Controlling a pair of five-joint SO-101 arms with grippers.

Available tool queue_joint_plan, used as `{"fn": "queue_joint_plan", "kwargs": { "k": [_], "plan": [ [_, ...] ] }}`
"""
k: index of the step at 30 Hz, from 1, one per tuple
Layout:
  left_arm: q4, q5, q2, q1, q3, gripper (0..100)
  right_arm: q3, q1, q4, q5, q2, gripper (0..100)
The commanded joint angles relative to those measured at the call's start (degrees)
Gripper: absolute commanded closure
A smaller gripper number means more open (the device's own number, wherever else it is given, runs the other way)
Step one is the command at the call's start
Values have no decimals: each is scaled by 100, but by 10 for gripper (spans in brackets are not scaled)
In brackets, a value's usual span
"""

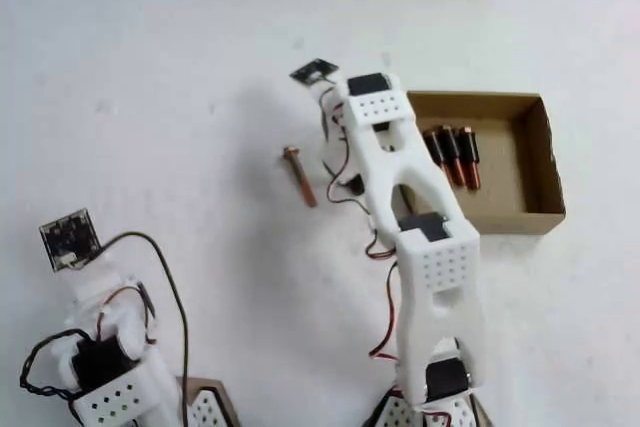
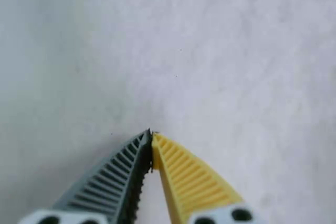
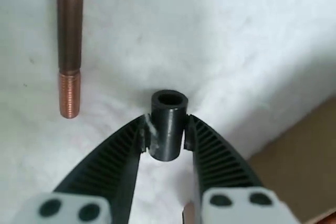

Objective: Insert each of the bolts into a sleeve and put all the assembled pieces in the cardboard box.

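The black sleeve (image 3: 168, 113) stands upright between the ribbed fingers of the right gripper (image 3: 167, 125), pinched at its lower half with its open bore facing up and away from the wrist. Just beside it on the white table (image 1: 150, 67) lies the 1 loose copper bolt (image 3: 68, 51), flat on its side, flanged head away from the gripper and threaded tip nearer the sleeve; the 2 are near but not touching. To the other side sits the cardboard box (image 1: 552, 172), where 3 assembled pieces (image 1: 452, 155) already lie side by side. The left gripper (image 2: 151, 136) hangs over bare table, its grey and yellow fingers pressed together on nothing. We judge the step in hand to be mating this last pair. To do it well, we should have the free arm lift the bolt by its plain shank near the head, leaving the threads clear. The bolt should then line up with the bore before we push, while the right grip holds firm and low so the sleeve neither tilts nor slips out.
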Motion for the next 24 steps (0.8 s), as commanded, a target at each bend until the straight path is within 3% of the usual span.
{"fn": "queue_joint_plan", "kwargs": {
  "k": [1, 13, 24],
  "plan": [
    [26, -35, -48, -40, 0, 977, -211, 75, 48, 0, 84, 921],
    [26, -35, -48, -40, 0, 977, -255, 48, -189, 0, 708, 925],
    [26, -44, -48, -40, 0, 977, -264, 75, 110, -44, -145, 925]
  ]
}}
